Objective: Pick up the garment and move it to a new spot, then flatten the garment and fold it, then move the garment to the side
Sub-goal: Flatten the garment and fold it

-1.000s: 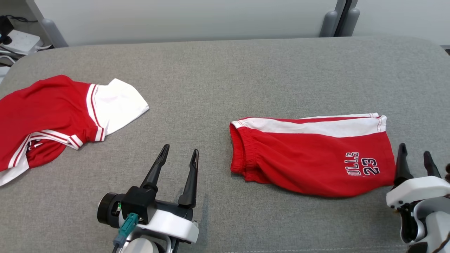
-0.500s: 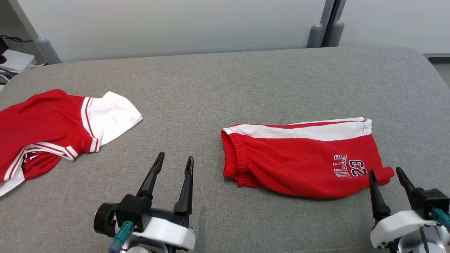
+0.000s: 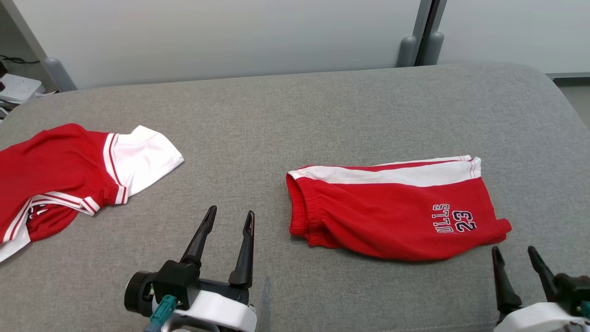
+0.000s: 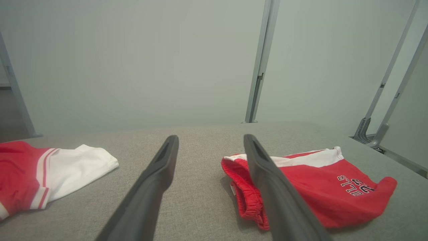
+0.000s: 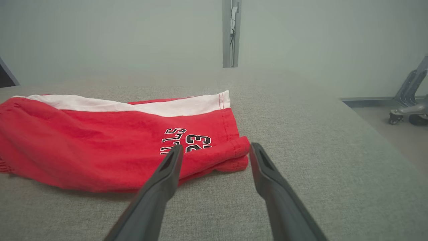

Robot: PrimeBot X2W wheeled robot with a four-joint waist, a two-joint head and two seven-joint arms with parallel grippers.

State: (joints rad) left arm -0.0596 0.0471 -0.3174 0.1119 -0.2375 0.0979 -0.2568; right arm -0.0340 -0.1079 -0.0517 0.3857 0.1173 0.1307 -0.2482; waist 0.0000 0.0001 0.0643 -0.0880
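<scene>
**Folded red shorts on a grey tabletop, both hands empty and spread**

A grey fabric-covered tabletop (image 3: 322, 106) spans the head view, with a pale wall (image 3: 230, 37) across the top of the frame. The tabletop's right edge curves down the right side of the frame, with floor (image 3: 578, 92) beyond it.

A red and white jersey (image 3: 55, 170) lies rumpled at the left and runs off the left edge.

Right of centre lie the red shorts (image 3: 382, 221), which I read as the garment you are working. They are folded in half, with a white stripe (image 3: 392, 174) along the top. The waistband (image 3: 302, 207) is at the left, and the hem (image 3: 500, 226) and a "23" print (image 3: 454, 219) are at the right.

Your left hand (image 3: 231, 211), lower left of centre, has its fingers spread and holds nothing. It is near the waistband but apart from it. Your right hand (image 3: 513, 249), in the lower right corner, is also spread and empty, just short of the hem corner.

The fold looks finished, so the step in hand is probably moving the shorts aside. To do it well:
- Pinch both layers at each end, reaching deeper at the thick waistband.
- Lift both ends level and together so the fold does not fall open.

For room, a broad bare band runs across the upper half of the frame, and there is a gap between the two garments. To the right only a narrower strip remains before the edge, so keep the hem off it. Do not drift left onto the jersey.
</scene>
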